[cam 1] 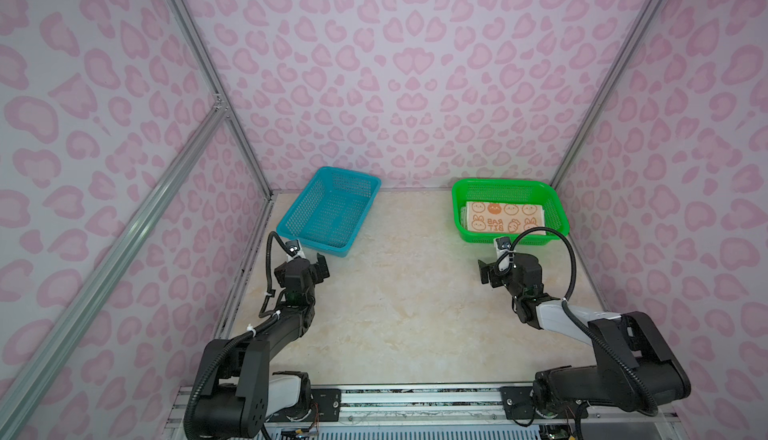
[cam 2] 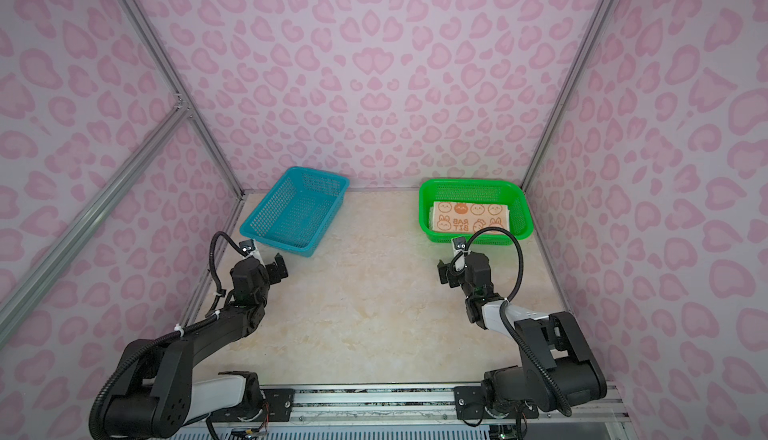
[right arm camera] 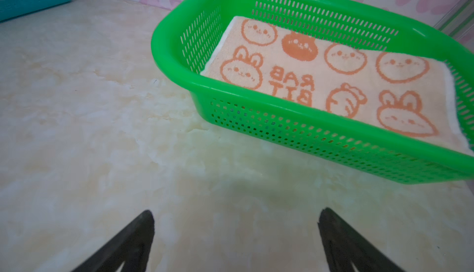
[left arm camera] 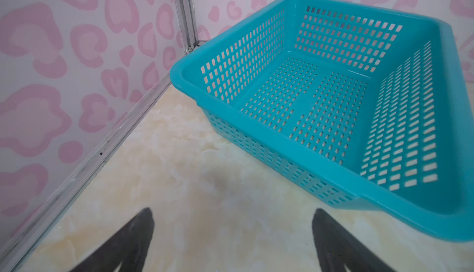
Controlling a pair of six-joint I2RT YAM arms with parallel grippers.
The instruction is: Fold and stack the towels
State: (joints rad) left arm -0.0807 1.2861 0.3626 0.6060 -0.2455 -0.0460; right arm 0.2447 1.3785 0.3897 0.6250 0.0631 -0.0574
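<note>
My left fingers and right fingers both hang wide and empty over the table, parked, I think, because the folded towel already lies flat in the green basket at one o'clock, with the blue basket at eleven empty.

The teal perforated plastic basket is smooth with a soft sheen. The bright green perforated plastic basket is glossier and catches highlights along its rim. The peach rabbit-face towel is nubbly, matt terry cloth. The cream marbled tabletop looks polished and faintly reflective. The black fingers are matt, and the silvery frame rail is metal.
</note>
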